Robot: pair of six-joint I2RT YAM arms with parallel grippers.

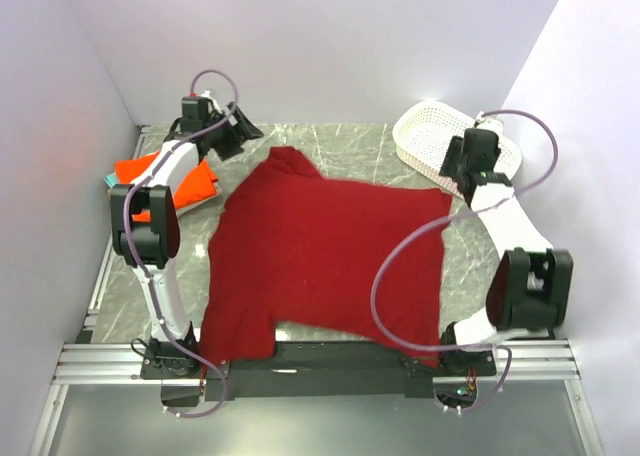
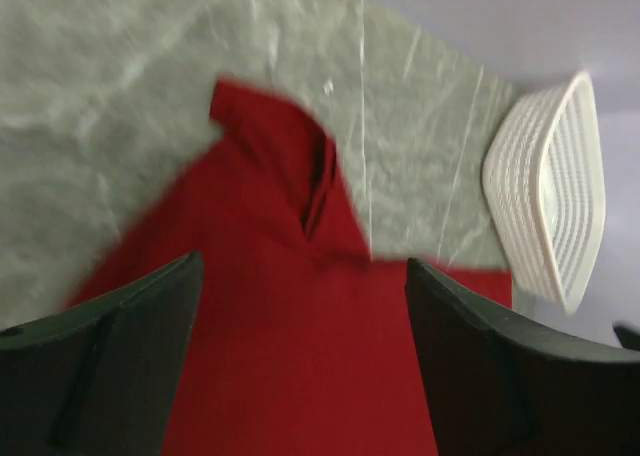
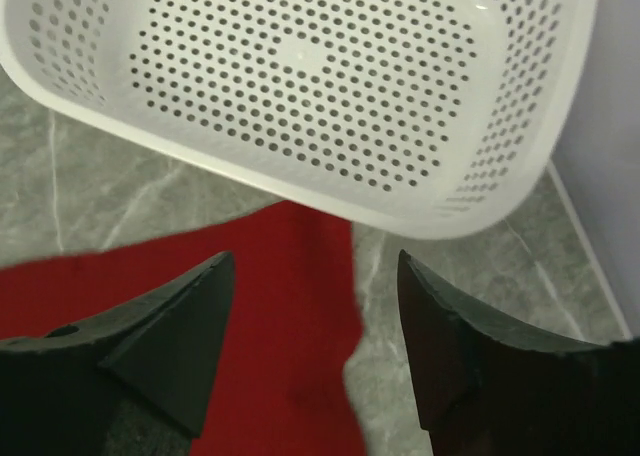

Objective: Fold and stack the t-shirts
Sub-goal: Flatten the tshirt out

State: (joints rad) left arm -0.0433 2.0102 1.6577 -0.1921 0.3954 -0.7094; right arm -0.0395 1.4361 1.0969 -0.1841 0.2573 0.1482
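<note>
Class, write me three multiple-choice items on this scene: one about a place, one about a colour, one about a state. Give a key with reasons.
1. The white basket stands
A. at the far right corner of the table
B. at the near left edge
C. in the middle

2. The t-shirt spread out flat is
A. teal
B. dark red
C. tan

3. The left tool and right tool are
A. both shut on cloth
B. one open, one shut
C. both open, holding nothing

Key:
1 A: the top view shows it far right, by the right arm.
2 B: dark red cloth covers the middle.
3 C: each wrist view shows the fingers wide apart with nothing gripped.
</note>
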